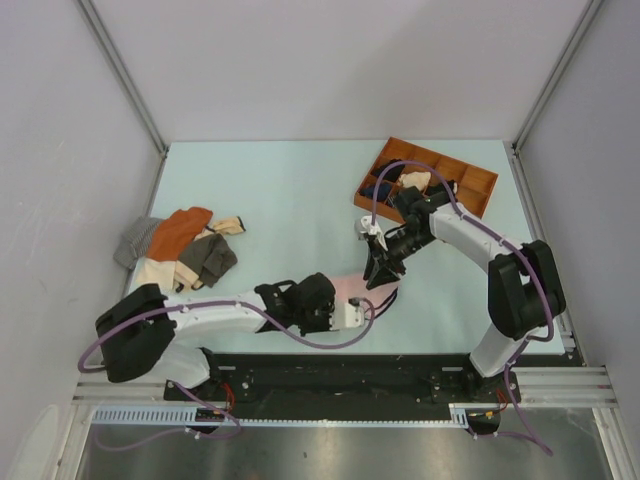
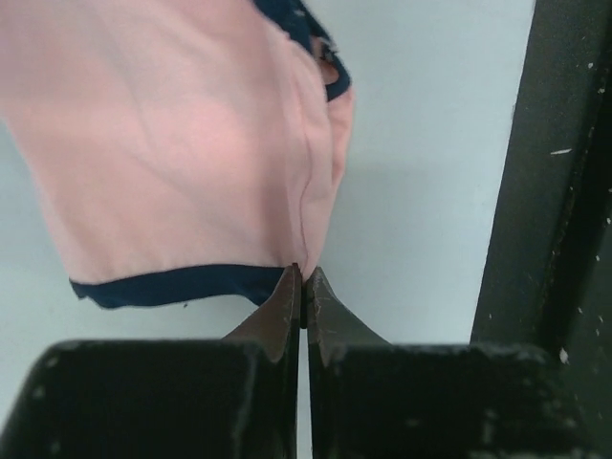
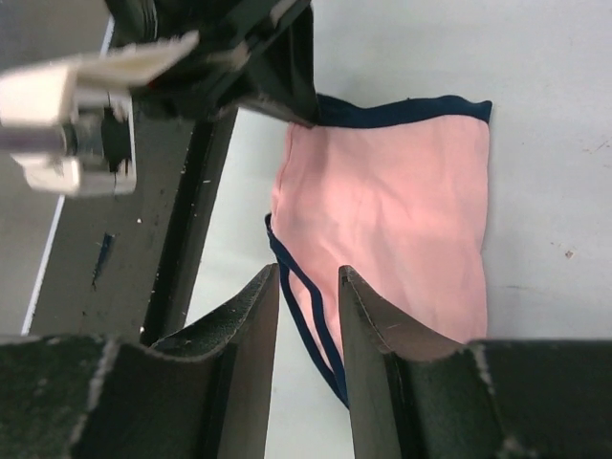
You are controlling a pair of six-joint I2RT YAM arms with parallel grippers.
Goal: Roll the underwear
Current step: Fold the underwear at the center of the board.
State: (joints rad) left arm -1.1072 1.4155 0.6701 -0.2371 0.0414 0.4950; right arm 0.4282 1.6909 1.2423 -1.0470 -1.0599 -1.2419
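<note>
**Overhead view:** bright, even, diffuse light on the pale table (image 1: 280, 190) and the grey walls (image 1: 60, 120). Shadows on the table are short and soft, and the bottom strip of the frame is dimmer.

**Left wrist view:** the underwear (image 2: 182, 143) is in soft focus (its weave cannot be made out), with a faint shadow to its right. The left gripper (image 2: 302, 279) at bottom centre is dark and blurred.

**Right wrist view:** the cloth is sharper. A white fitting (image 3: 67, 105) at upper left is blurred and overexposed.
</note>
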